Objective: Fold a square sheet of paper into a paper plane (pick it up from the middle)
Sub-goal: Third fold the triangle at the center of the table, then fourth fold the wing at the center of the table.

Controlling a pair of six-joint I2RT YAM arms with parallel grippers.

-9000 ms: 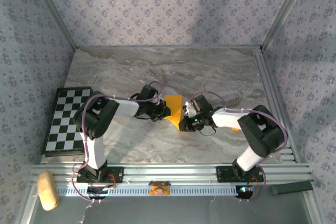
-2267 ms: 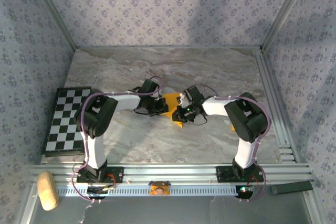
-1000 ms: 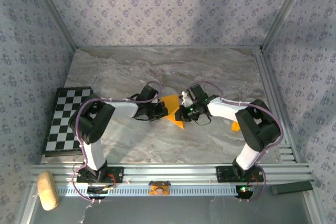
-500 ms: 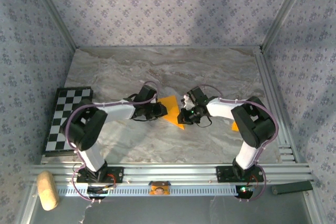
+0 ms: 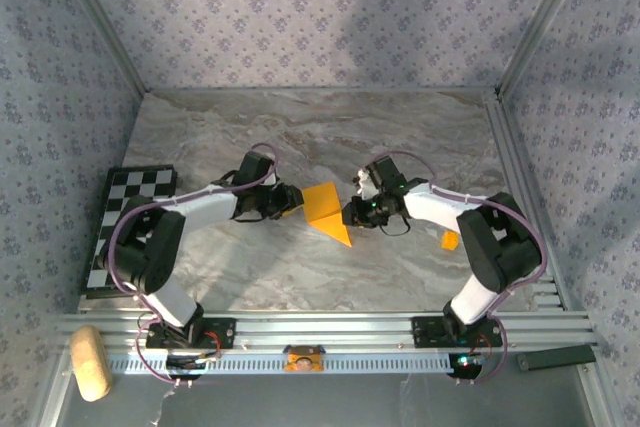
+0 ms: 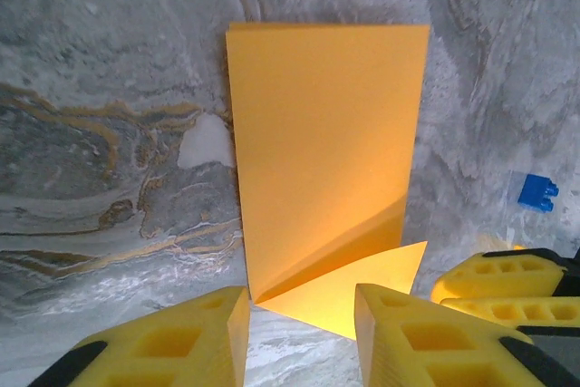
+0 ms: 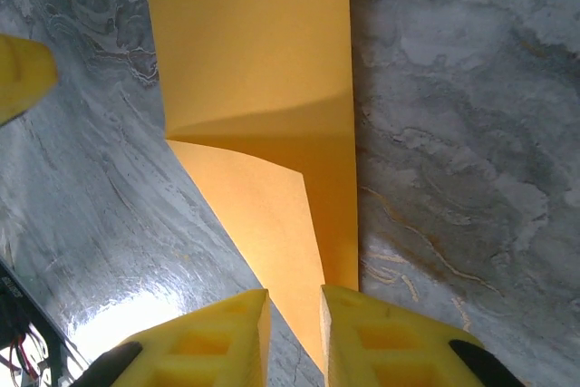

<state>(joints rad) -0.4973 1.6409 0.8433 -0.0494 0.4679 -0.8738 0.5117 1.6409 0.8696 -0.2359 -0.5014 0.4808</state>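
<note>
Square sheet of paper (image 5: 325,207), partly folded, flat on tabletop (image 5: 400,137) just ahead of left gripper (image 6: 301,305) and right gripper (image 7: 294,305); both jaws apart, clamping nothing. Judged early-stage: narrowing and wing folds remain.

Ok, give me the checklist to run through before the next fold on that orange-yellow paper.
1. Folded orange-yellow paper sheet lies on the grey marble table between the two arms: ok.
2. Left gripper open, with the paper's corner just ahead of its gap: ok.
3. Right gripper open, though narrowly, at the paper's pointed end: ok.
4. Diagonal flap creased flat: cannot tell, a shadow runs along its edge.
5. Plane shape finished: not ok, it is a broad folded piece with one flap.
6. Small orange scrap well apart from the paper: ok.
</note>
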